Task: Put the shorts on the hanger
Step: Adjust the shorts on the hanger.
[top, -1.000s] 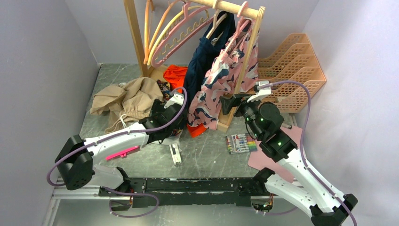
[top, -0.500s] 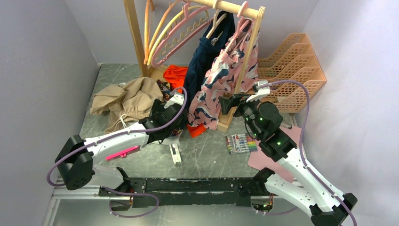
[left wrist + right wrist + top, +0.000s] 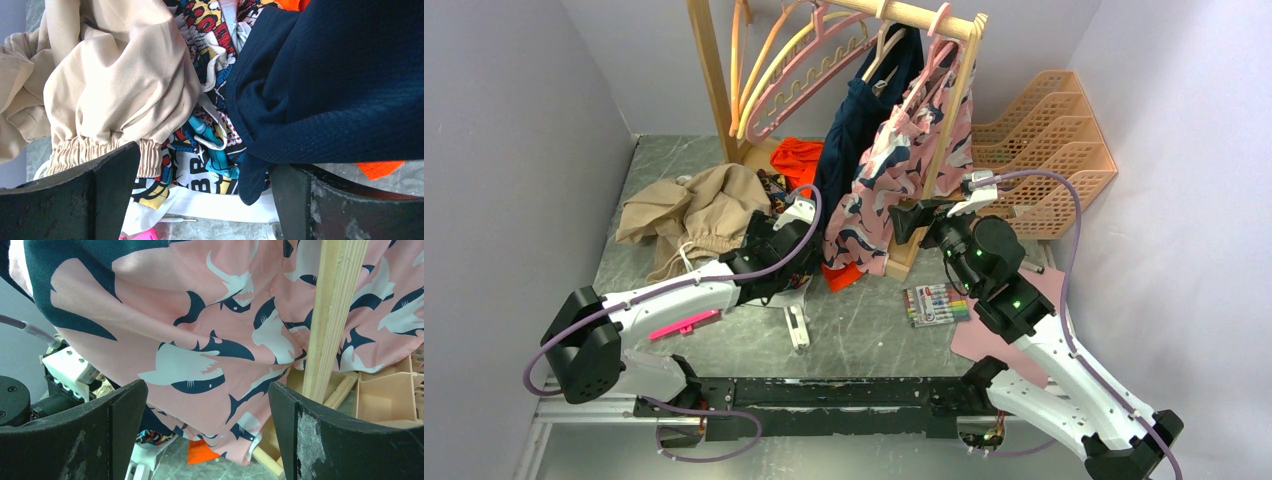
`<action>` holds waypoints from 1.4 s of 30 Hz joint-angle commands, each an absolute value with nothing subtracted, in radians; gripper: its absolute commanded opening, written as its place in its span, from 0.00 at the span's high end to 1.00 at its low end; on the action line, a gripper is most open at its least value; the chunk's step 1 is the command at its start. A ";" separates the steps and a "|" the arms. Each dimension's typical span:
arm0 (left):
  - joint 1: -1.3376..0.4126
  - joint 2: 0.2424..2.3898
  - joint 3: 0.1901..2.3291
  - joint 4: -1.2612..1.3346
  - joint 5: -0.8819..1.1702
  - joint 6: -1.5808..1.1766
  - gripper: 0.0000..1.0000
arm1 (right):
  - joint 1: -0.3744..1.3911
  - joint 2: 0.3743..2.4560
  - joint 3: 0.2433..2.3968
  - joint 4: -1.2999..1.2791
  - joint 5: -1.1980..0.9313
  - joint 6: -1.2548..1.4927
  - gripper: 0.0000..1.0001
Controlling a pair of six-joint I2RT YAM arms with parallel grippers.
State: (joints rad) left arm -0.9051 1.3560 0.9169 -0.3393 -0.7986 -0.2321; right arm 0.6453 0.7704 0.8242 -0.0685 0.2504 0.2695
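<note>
- The shorts [image 3: 849, 130] hang at the upper middle of the top view, apparently draped over the hanger [image 3: 885, 42] on the rail [image 3: 914, 12]; their lower end trails down to the clothes heap on the worktop [image 3: 864, 335]
- How securely the waistband sits on the hanger cannot be told from here, so any tug from below is likely to slide the cloth off one side
- The left gripper [image 3: 206, 165] stands with its jaws wide apart and holding nothing; the navy hem fills the upper right of its wrist view, just beside the tan garment [image 3: 100, 75]
- A comic-print cloth [image 3: 212, 172] lies well below those jaws, so only closing lower down could take the wrong fabric, or pinch it together with the hem
- Lifting such a mixed grip could drag the heap along and pull the hanger askew or off the rail
- The right gripper [image 3: 207, 390] is likewise spread and empty, close to the pink shorts [image 3: 200, 330], with the rack post [image 3: 332, 315] at the right of its view
- Pushing forward risks snagging the pink shorts or knocking the post, which could shake both hangers; its line to the navy cloth is blocked by pink fabric
</note>
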 commanded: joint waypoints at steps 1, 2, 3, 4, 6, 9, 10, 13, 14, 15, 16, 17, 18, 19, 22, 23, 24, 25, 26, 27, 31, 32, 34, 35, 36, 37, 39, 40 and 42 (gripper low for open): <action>-0.909 1.344 0.923 -0.315 -0.786 -0.227 0.01 | 0.644 0.771 0.834 -0.040 0.245 0.274 0.04; -0.908 1.343 0.923 -0.314 -0.785 -0.227 0.01 | 0.643 0.772 0.834 -0.040 0.242 0.273 0.04; -0.909 1.342 0.923 -0.313 -0.783 -0.229 0.01 | 0.644 0.774 0.835 -0.041 0.240 0.273 0.04; -0.909 1.339 0.920 -0.313 -0.777 -0.232 0.01 | 0.643 0.774 0.836 -0.041 0.239 0.272 0.04; -0.908 1.322 0.914 -0.308 -0.754 -0.242 0.01 | 0.643 0.774 0.838 -0.043 0.231 0.267 0.04; -0.903 1.261 0.900 -0.295 -0.704 -0.259 0.01 | 0.644 0.775 0.848 -0.058 0.204 0.248 0.04; -0.897 1.233 0.893 -0.290 -0.682 -0.265 0.01 | 0.643 0.775 0.854 -0.069 0.190 0.240 0.04; -0.883 1.137 0.850 -0.260 -0.629 -0.293 0.01 | 0.644 0.766 0.862 -0.104 0.155 0.220 0.04; -0.881 1.105 0.831 -0.243 -0.616 -0.304 0.01 | 0.644 0.757 0.859 -0.113 0.150 0.218 0.04; -0.881 1.076 0.816 -0.234 -0.597 -0.311 0.01 | 0.644 0.748 0.851 -0.112 0.143 0.211 0.03; -0.881 1.049 0.802 -0.228 -0.575 -0.314 0.01 | 0.643 0.738 0.843 -0.112 0.136 0.208 0.03; -0.881 1.022 0.788 -0.212 -0.551 -0.313 0.01 | 0.643 0.729 0.840 -0.115 0.131 0.205 0.02; -0.881 0.998 0.772 -0.201 -0.524 -0.307 0.01 | 0.643 0.721 0.837 -0.120 0.125 0.198 0.02; -0.881 0.977 0.755 -0.190 -0.513 -0.305 0.01 | 0.643 0.714 0.838 -0.126 0.111 0.189 0.01; -0.879 0.927 0.713 -0.175 -0.473 -0.283 0.01 | 0.644 0.708 0.844 -0.153 0.075 0.177 0.01; -0.878 0.916 0.693 -0.166 -0.451 -0.273 0.02 | 0.644 0.709 0.844 -0.162 0.055 0.175 0.01; -0.877 0.909 0.675 -0.159 -0.425 -0.264 0.03 | 0.643 0.710 0.843 -0.168 0.042 0.178 0.00; -0.876 0.905 0.655 -0.143 -0.402 -0.253 0.03 | 0.644 0.710 0.839 -0.171 0.025 0.181 0.00; -0.869 0.907 0.641 -0.133 -0.385 -0.248 0.04 | 0.644 0.710 0.833 -0.169 0.007 0.188 0.00; -0.857 0.914 0.639 -0.127 -0.371 -0.250 0.04 | 0.644 0.706 0.824 -0.163 -0.007 0.195 0.00; -0.751 0.975 0.659 -0.087 -0.249 -0.242 0.15 | 0.643 0.691 0.766 -0.117 -0.047 0.227 0.01; -0.726 0.995 0.670 -0.083 -0.226 -0.242 0.18 | 0.643 0.687 0.754 -0.106 -0.053 0.235 0.01; -0.681 1.026 0.695 -0.078 -0.190 -0.245 0.27 | 0.644 0.681 0.727 -0.087 -0.061 0.247 0.01; -0.671 1.037 0.705 -0.068 -0.170 -0.241 0.31 | 0.643 0.675 0.715 -0.083 -0.063 0.251 0.01; -0.666 1.042 0.711 -0.054 -0.144 -0.233 0.34 | 0.643 0.671 0.706 -0.081 -0.065 0.254 0.01; -0.666 1.043 0.717 -0.036 -0.120 -0.223 0.35 | 0.644 0.665 0.699 -0.081 -0.065 0.255 0.01; -0.666 1.042 0.721 -0.005 -0.067 -0.211 0.34 | 0.643 0.650 0.687 -0.083 -0.054 0.252 0.01; -0.666 1.041 0.721 0.011 -0.042 -0.204 0.34 | 0.643 0.641 0.681 -0.084 -0.047 0.251 0.01; -0.666 1.037 0.713 0.056 -0.003 -0.195 0.29 | 0.644 0.624 0.673 -0.084 -0.036 0.245 0.01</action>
